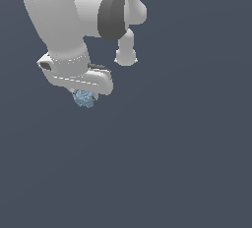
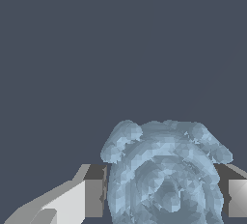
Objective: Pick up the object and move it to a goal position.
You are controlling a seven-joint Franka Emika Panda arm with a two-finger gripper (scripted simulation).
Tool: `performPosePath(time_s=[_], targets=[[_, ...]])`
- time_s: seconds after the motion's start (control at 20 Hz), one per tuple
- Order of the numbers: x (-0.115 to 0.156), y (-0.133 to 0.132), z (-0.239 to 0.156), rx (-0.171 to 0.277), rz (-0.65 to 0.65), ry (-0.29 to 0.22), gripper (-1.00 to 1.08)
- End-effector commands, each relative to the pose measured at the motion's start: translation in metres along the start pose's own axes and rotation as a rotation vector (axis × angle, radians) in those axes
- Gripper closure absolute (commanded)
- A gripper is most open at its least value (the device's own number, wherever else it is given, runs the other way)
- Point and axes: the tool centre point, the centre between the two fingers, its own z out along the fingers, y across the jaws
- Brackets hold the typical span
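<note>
The object (image 1: pixel 84 98) is a small pale-blue bumpy blob showing just below the white hand of the arm in the exterior view. My gripper (image 1: pixel 83 96) is mostly hidden behind the hand there. In the wrist view the object (image 2: pixel 164 175) fills the space between my two fingers (image 2: pixel 92 198), which press against both its sides. The gripper (image 2: pixel 164 194) is shut on the object. I cannot tell from these views whether it rests on the surface or hangs above it.
The white arm (image 1: pixel 64 20) with its dark joint band reaches in from the upper part of the exterior view. Around it lies only a plain dark blue-grey surface (image 1: pixel 177 163).
</note>
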Motion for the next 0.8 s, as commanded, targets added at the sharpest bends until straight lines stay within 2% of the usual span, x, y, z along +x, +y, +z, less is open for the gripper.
performPosePath(time_s=[0.0, 0.35, 0.75], targets=[[0.004, 0.015, -0.025, 0.0, -0.001, -0.001, 1.08], [0.016, 0.044, -0.076, -0.001, -0.001, -0.001, 1.08], [0.023, 0.059, -0.103, -0.001, -0.001, -0.001, 1.08]])
